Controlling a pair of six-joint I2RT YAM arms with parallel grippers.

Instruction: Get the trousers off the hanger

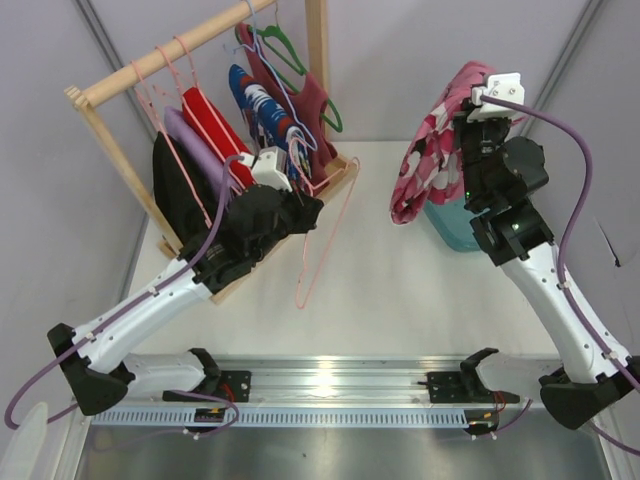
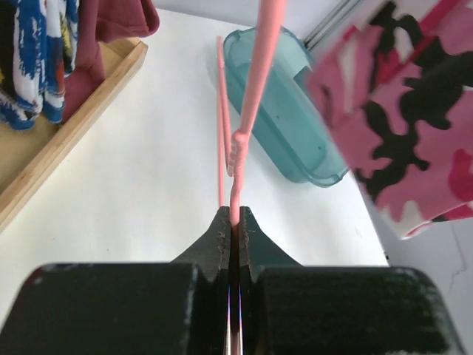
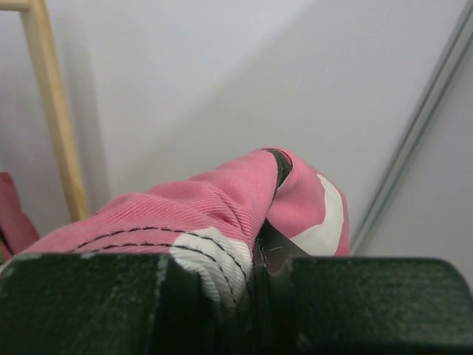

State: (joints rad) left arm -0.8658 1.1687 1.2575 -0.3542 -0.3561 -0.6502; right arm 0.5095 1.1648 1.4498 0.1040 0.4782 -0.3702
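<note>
Your left fingers (image 2: 228,222) are shut on the hanger (image 2: 254,89), just beside the wooden rack (image 1: 170,54). Your right fingers (image 3: 272,240) pinch the trousers (image 1: 425,170), held up above the teal bin (image 1: 450,230), well apart from the hanger.

1. The left gripper (image 2: 233,219) sits bottom centre, its black jaws pressed together with the pale-pink hanger (image 2: 257,81) clamped right at the tips.
2. From the pinch, the hanger's thick bar runs up and slightly right, out of the top of the frame. A thinner pink bar stands just left of it.
3. A teal plastic bin (image 2: 284,118) lies on the white table (image 2: 133,214) behind the hanger.
4. The pink camo trousers (image 2: 414,111) fill the right side, blurry and close, overlapping the bin's right end.
5. On the left there's a wooden frame (image 2: 70,137) at an angle, with a blue-and-white garment (image 2: 29,59) and a dark red garment (image 2: 103,29) above it.
</note>
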